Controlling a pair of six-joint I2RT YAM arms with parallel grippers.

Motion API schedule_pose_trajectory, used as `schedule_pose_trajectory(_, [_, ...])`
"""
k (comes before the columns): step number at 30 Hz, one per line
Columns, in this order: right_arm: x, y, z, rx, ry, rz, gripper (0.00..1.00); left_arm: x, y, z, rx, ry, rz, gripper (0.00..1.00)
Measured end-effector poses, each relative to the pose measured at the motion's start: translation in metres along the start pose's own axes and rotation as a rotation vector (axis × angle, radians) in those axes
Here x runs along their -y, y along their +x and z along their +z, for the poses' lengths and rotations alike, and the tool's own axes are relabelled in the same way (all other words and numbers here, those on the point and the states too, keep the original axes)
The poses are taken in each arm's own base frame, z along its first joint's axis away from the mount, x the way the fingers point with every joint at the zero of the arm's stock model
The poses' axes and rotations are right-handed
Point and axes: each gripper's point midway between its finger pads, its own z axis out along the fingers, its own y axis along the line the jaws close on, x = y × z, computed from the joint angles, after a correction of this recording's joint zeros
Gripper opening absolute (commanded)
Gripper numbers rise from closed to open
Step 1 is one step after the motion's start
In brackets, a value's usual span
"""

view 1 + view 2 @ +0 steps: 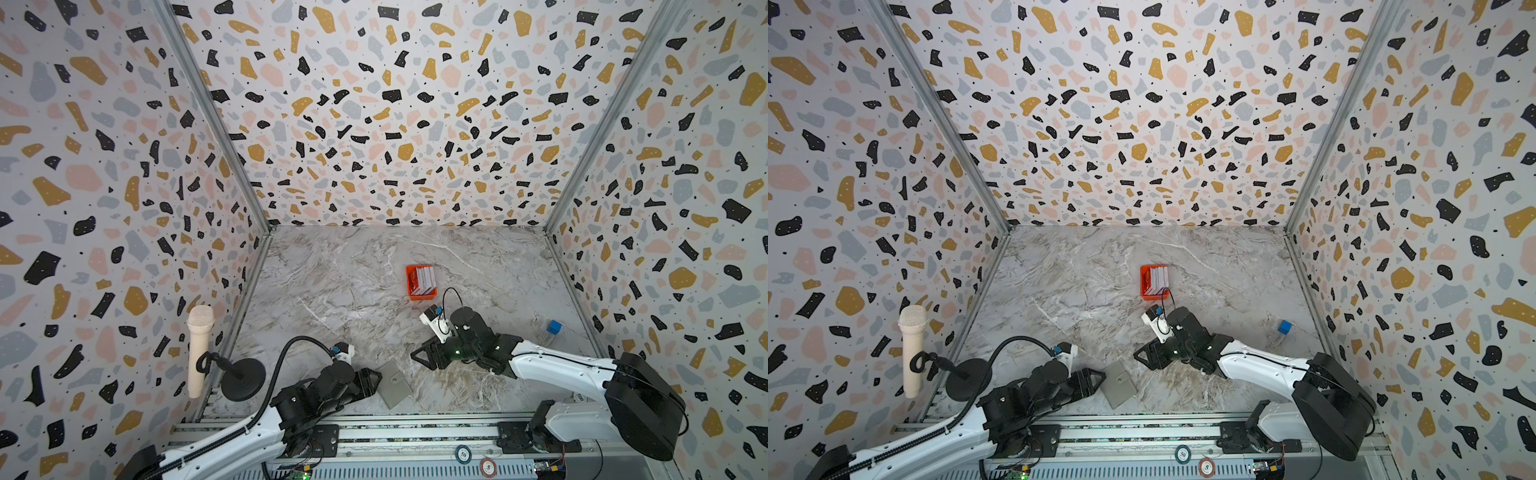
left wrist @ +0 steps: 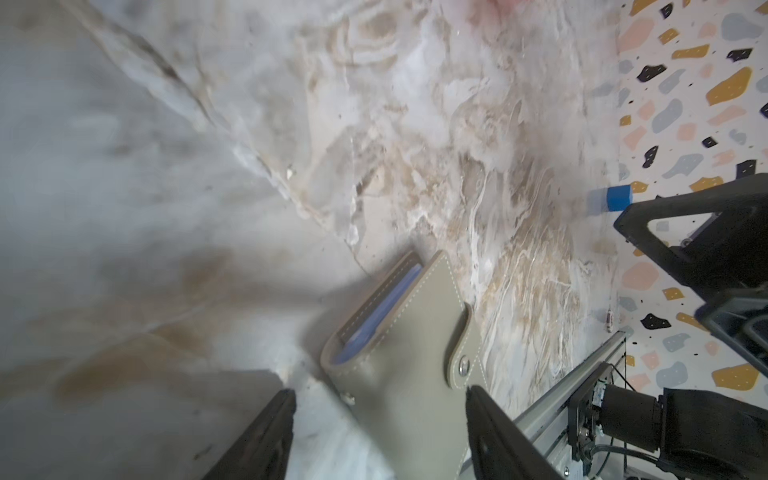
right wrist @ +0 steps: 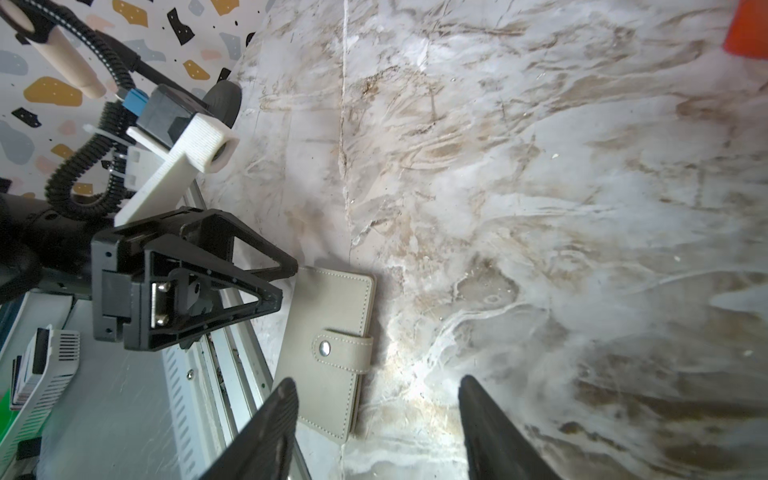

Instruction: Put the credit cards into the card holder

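Observation:
The card holder is a flat grey wallet, shut, with a snap tab, lying near the table's front edge. In the left wrist view the card holder shows pale blue pockets at its edge. My left gripper is open at its left end, and the holder's near part lies between the jaws. My right gripper hovers open just beyond and to the right of the holder, with only bare table between its fingers. The credit cards stand packed in the orange tray further back.
A microphone on a round stand is at the left wall. A blue cube sits at the right. Two poker chips lie on the aluminium rail along the front edge. Patterned walls enclose three sides.

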Motion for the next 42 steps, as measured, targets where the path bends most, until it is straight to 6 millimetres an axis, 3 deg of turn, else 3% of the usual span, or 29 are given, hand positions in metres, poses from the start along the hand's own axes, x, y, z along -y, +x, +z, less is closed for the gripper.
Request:
schedule_pose_trajectory(9, [-0.024,0.029,0.012,-0.099,-0.096,-0.071,0.56,0.012,0.017,0.006,-0.098,0.005,-0.031,0.62])
schedule_pose_trajectory(14, [-0.018,0.065,0.022,-0.204,-0.109,-0.053,0.52,0.021,0.022,0.016,-0.138,0.033,-0.036,0.53])
schedule_pose_trajectory(19, [-0.011,0.085,0.025,-0.255,-0.109,-0.027,0.5,0.032,0.024,0.028,-0.169,0.044,-0.009,0.41])
schedule_pose_trajectory(31, [-0.005,0.095,0.025,-0.243,-0.1,0.011,0.43,0.049,0.021,0.051,-0.195,0.049,0.081,0.3])
schedule_pose_trajectory(36, [-0.005,0.094,0.026,-0.235,-0.097,0.025,0.42,0.05,0.019,0.051,-0.184,0.051,0.1,0.19])
schedule_pose_trajectory(42, [-0.003,0.091,0.027,-0.22,-0.084,0.03,0.41,0.068,0.008,0.041,-0.136,0.122,0.113,0.36])
